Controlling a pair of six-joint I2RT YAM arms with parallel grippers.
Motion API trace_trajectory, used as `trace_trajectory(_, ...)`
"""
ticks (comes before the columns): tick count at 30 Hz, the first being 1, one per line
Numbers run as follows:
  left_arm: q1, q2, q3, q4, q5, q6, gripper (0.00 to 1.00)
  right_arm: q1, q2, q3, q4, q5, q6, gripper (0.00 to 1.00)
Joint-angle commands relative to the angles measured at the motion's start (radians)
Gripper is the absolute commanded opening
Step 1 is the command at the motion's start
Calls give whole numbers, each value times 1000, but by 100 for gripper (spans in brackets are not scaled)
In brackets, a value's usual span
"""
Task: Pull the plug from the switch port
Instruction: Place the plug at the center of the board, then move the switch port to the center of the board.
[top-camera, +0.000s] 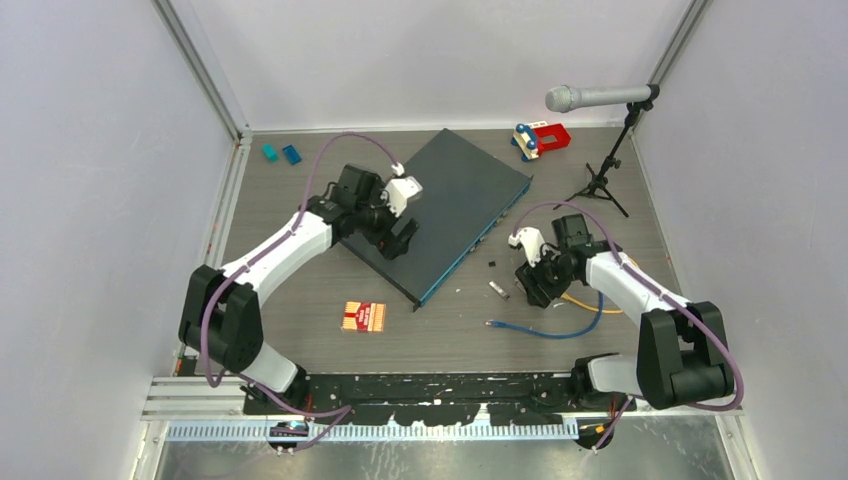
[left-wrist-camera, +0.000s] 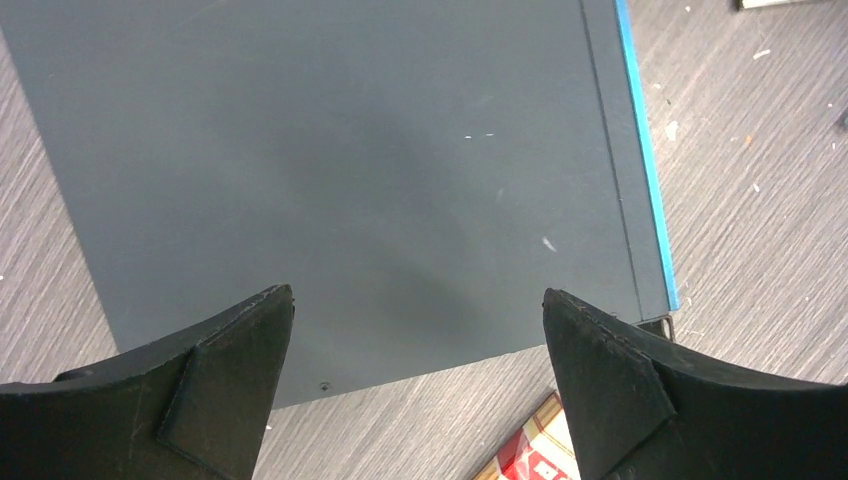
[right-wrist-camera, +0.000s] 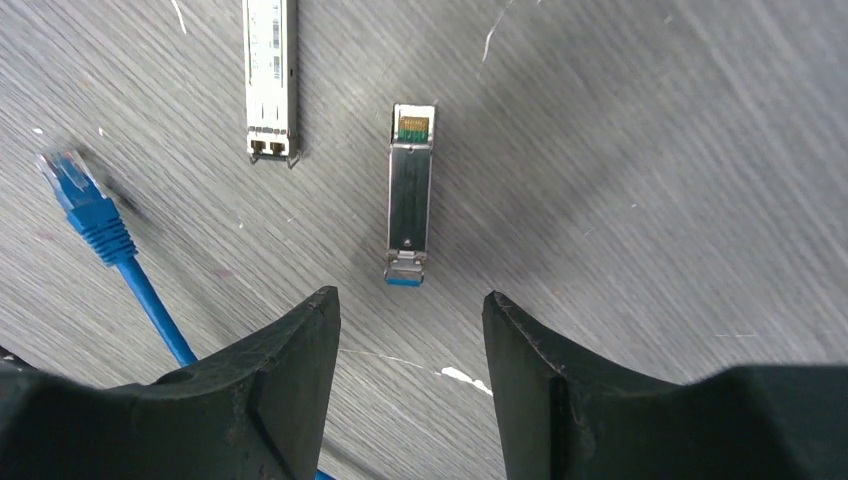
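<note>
The switch (top-camera: 450, 205) is a wide dark slate box with a teal front edge (left-wrist-camera: 645, 180), lying at an angle mid-table. Its sockets show only small in the top view. My left gripper (top-camera: 400, 240) hovers open over the switch's near corner (left-wrist-camera: 417, 292), nothing between its fingers. To the right of the switch, my right gripper (top-camera: 532, 288) is low over the table and open (right-wrist-camera: 410, 295). The plug (right-wrist-camera: 410, 195), a small metal module with a blue tab, lies loose on the wood just ahead of its fingertips, touching neither.
A second metal module (right-wrist-camera: 271, 80) and a blue cable's connector (right-wrist-camera: 85, 205) lie left of the plug. The blue cable (top-camera: 560, 330) and a yellow cable (top-camera: 590, 303) lie by the right arm. A red-yellow card (top-camera: 364, 316), a microphone stand (top-camera: 600, 180), a red toy (top-camera: 541, 138) and teal blocks (top-camera: 280, 154) are also there.
</note>
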Motion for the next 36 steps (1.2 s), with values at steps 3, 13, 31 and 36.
trace_trajectory(3, -117, -57, -24, 24, -98, 27, 98, -4, -15, 117, 37, -57, 87, 61)
trace_trajectory(13, -343, -43, -62, 113, -292, -4, 98, -7, 135, 260, 227, 145, 282, 62)
trace_trajectory(31, -500, -21, -276, 286, -514, 106, 98, -67, 361, 249, 1002, 402, 650, 78)
trace_trajectory(36, -502, 31, -274, 297, -567, 120, 98, -69, 483, 342, 1072, 417, 747, 80)
